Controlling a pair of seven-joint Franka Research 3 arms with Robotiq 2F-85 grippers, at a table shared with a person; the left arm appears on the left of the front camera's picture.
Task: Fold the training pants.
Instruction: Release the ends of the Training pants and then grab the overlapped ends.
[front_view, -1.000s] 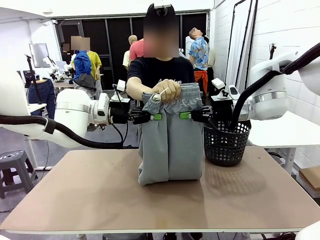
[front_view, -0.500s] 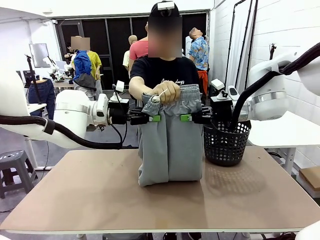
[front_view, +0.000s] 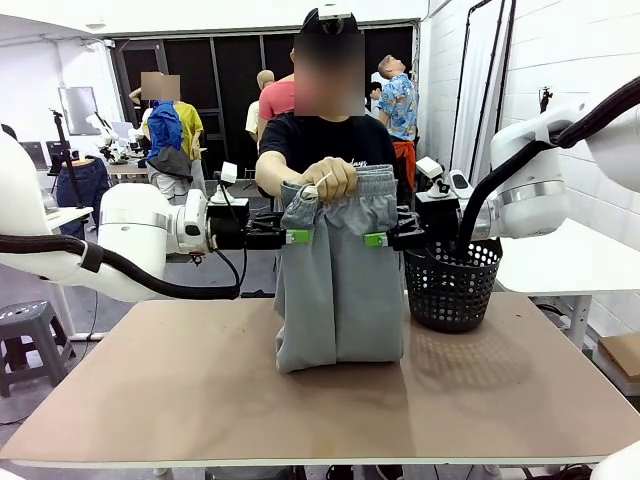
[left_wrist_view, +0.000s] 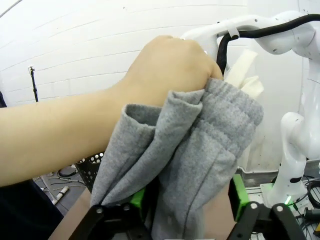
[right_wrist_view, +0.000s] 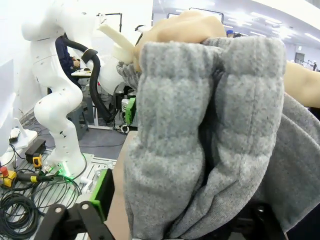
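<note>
The light grey training pants (front_view: 340, 290) hang doubled over, and their lower fold touches the table (front_view: 180, 390). A person's hand (front_view: 335, 180) bunches the ribbed waistband from above. My left gripper (front_view: 296, 237) is at the pants' left edge and my right gripper (front_view: 375, 239) at the right edge, both just under the waistband. In the left wrist view the green pads (left_wrist_view: 239, 195) stand wide apart with the cloth (left_wrist_view: 200, 150) hanging loose between them. In the right wrist view one green pad (right_wrist_view: 102, 192) is clear of the cloth (right_wrist_view: 200, 125), which hides the other finger.
A black mesh basket (front_view: 455, 285) stands on the table's far right, close behind my right gripper. The person stands at the far edge, directly behind the pants. Bare tabletop stretches in front of the pants and to their left.
Both grippers were shut on the pants' sides a second ago. Their jaws have spread and the left one has drawn slightly outward. The person's hand still holds the waistband.
</note>
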